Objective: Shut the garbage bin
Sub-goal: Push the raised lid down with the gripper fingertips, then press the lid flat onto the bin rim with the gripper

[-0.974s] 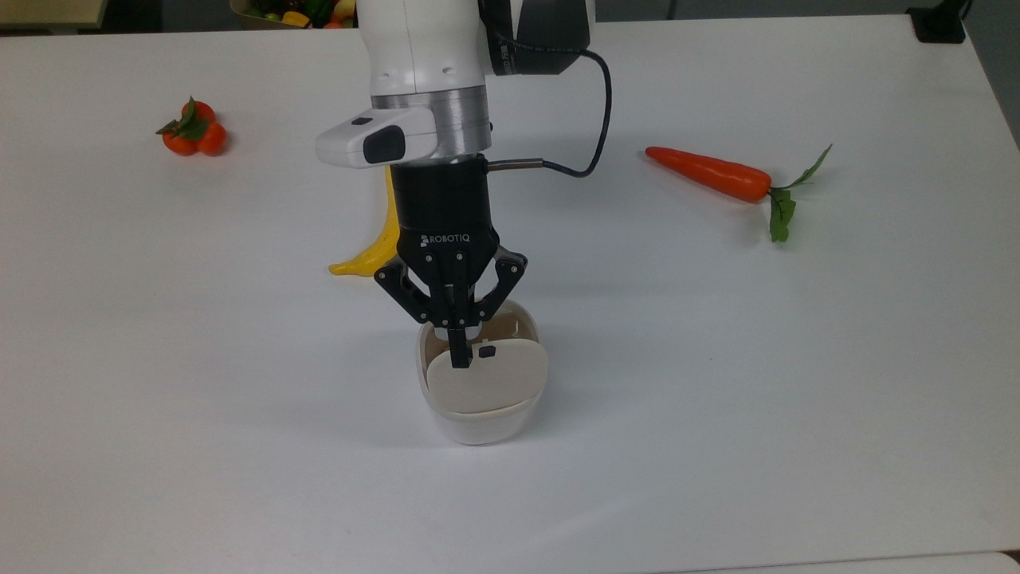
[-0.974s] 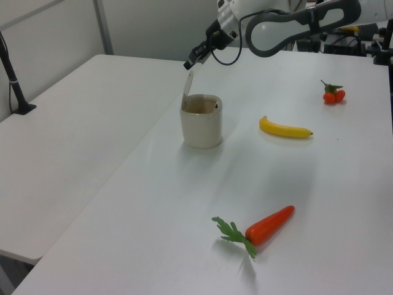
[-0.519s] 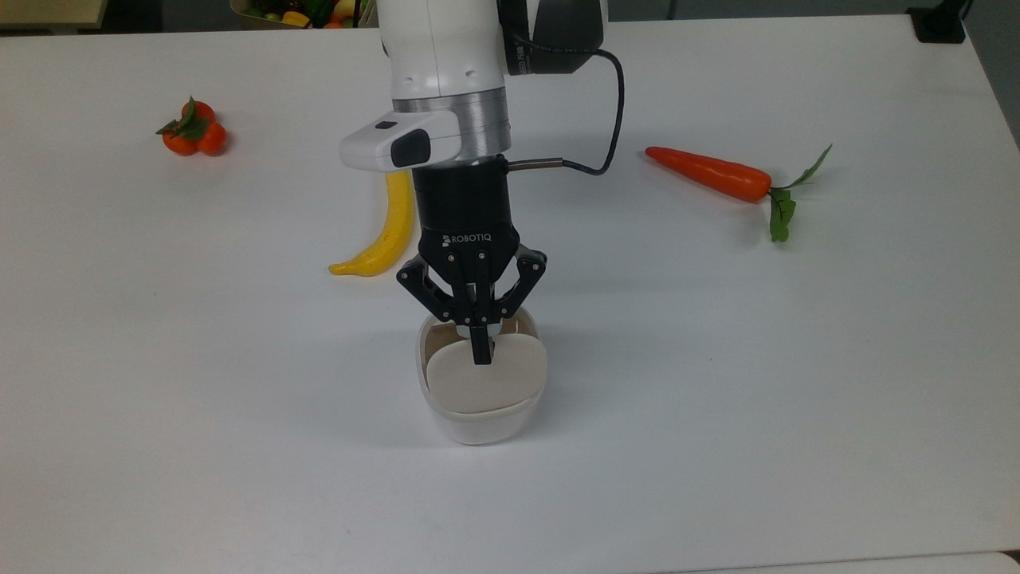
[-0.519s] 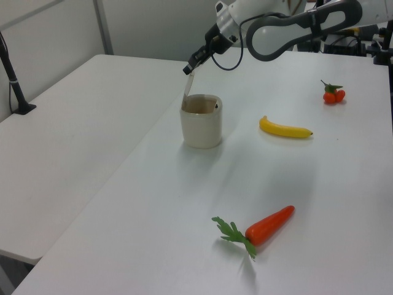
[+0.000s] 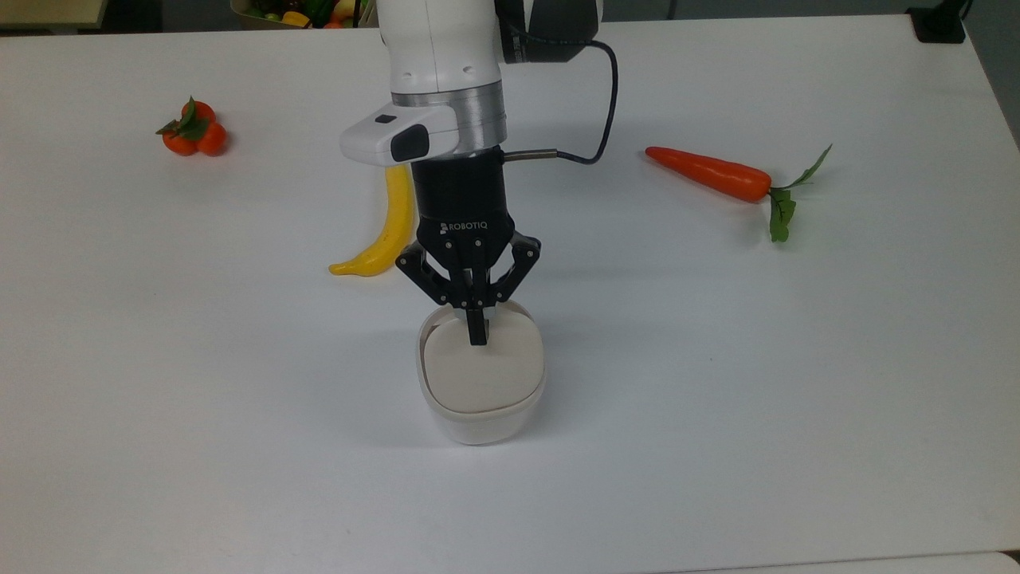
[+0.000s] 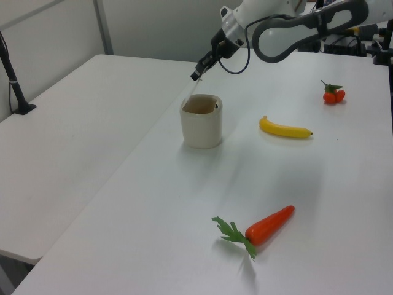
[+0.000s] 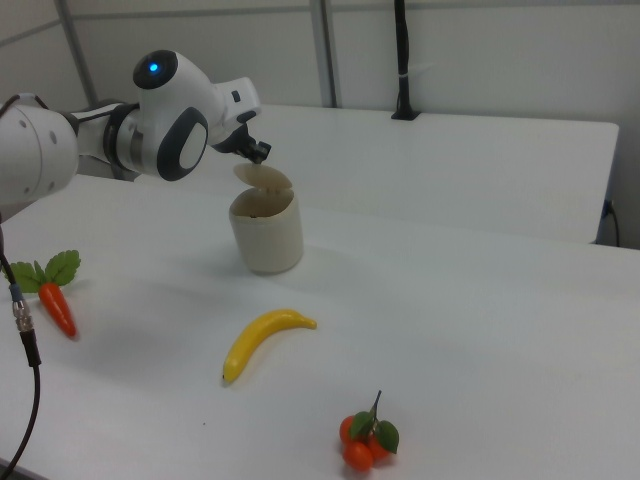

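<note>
Centrally on the white table stands the small white plastic garbage bin with rounded corners, its beige hinged lid raised and tilted, not yet seated on the rim; in the right view the lid stands at a slant above the opening. Directly over it hangs the black two-finger gripper of the white robot arm, its fingers drawn together with no gap showing between them, the tip resting against the lid's upper edge; whether they pinch that edge or merely press on it cannot be told. In the left view the gripper sits just above the bin, with the lid seen edge-on beneath it. A yellow banana lies near the bin toward the top view's upper left, partly behind the arm. An orange carrot with green leaves lies well apart on the top view's right, and a cluster of small orange-red fruits with green leaves lies well apart on the top view's upper left.
</note>
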You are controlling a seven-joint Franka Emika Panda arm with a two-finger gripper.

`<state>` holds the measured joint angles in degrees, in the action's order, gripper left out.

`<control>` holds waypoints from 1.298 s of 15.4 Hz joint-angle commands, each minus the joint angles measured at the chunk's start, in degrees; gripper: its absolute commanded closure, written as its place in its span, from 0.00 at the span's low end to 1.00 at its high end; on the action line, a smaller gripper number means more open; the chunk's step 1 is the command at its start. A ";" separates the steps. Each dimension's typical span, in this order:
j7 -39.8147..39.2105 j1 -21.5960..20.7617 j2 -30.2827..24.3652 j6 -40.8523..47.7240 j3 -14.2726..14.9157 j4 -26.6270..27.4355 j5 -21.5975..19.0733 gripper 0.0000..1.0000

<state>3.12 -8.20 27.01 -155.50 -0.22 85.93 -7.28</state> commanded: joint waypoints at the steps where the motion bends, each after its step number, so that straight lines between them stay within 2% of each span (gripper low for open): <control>1: -1.45 0.64 -3.72 4.06 -0.39 4.24 0.86 1.00; 9: -1.71 0.82 -3.46 9.60 -0.39 6.26 3.23 1.00; 20: -1.71 0.82 -1.96 9.69 -0.39 7.58 3.85 1.00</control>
<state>2.41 -7.73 25.65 -146.84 -0.22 91.63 -4.19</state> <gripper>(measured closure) 0.991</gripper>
